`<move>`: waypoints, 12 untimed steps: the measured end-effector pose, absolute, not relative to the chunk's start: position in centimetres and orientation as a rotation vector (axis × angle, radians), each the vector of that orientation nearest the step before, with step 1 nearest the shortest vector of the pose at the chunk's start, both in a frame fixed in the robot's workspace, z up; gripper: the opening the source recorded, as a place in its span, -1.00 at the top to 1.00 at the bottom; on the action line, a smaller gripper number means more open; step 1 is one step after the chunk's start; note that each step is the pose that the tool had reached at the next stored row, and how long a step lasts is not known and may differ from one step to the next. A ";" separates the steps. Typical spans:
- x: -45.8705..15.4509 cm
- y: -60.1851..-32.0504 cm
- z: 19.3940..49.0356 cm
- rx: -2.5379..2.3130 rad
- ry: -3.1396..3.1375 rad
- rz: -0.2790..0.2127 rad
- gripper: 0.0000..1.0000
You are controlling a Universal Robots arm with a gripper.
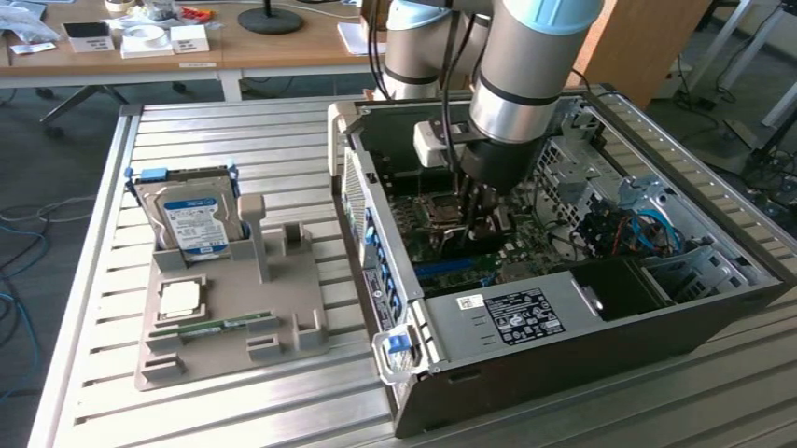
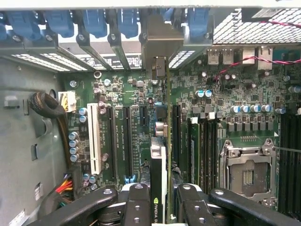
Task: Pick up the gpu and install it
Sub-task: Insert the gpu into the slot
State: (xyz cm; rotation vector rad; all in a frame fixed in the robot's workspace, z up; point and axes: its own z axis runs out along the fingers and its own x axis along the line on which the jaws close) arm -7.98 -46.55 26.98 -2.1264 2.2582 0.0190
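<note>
Near the edge of the slatted metal bench (image 1: 187, 131) at the exterior view's left, a grey plastic parts tray (image 1: 224, 364) carries a silver hard drive with a blue-white label (image 1: 193, 222) and a slim green RAM stick (image 1: 215, 326), both well apart from the work. Toward the opposite edge lies the open dark computer case (image 1: 524, 373), with the grey robot arm (image 1: 524, 84) reaching down into it. The jaws are closed on the gpu, a thin dark expansion card (image 2: 159, 183). It is held edge-on above the green motherboard (image 2: 202, 113), just beside a long black slot (image 2: 175, 136), and its metal bracket (image 2: 159, 44) reaches the case's rear openings. Whether the card's contacts have entered the slot I cannot tell. Seating it well, I judge, calls for a card held upright and parallel with the slot. The press should go straight down without twist, clear of the small silver capacitors (image 2: 160, 128).
</note>
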 end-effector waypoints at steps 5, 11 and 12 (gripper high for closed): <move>-8.2 -46.6 26.8 -2.127 2.258 0.019 0.47; -8.2 -46.5 26.4 -2.126 2.258 0.019 0.47; -8.2 -46.5 26.4 -2.127 2.258 0.019 0.47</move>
